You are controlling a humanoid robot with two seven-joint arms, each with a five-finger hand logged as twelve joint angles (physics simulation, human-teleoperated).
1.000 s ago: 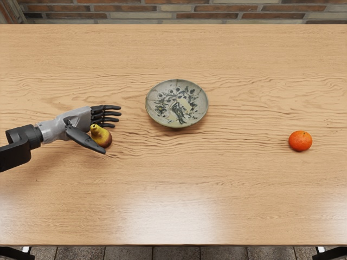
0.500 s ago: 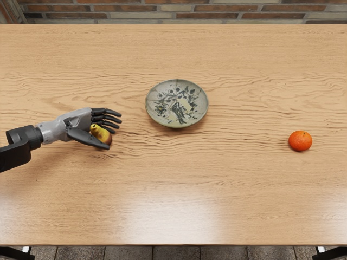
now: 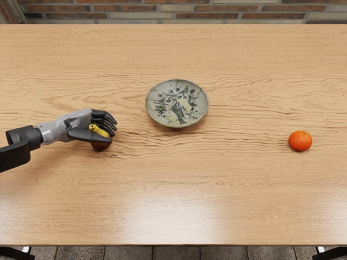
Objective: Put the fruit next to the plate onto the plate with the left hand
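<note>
Seen from the head view, the left hand (image 3: 82,126) reaches in from the left edge on a grey forearm and is closed around a pear (image 3: 100,132). Its black fingers (image 3: 106,120) curl over the far side of the fruit and the thumb crosses the near side, so only a strip of yellow skin shows between them, with the reddish-brown lower end showing under the thumb. Whether the pear touches the table (image 3: 217,189) or hangs just above it cannot be told. The hand and pear sit left of the plate (image 3: 203,98) and a little nearer the camera, apart from it with bare wood between. The plate is a round, grey-green dish with a dark bird-and-branch pattern, lying flat near the middle of the table. A tangerine (image 3: 300,141) rests on the table well off to the right, far from both plate and hand. A brick wall (image 3: 162,11) runs along the far edge.
</note>
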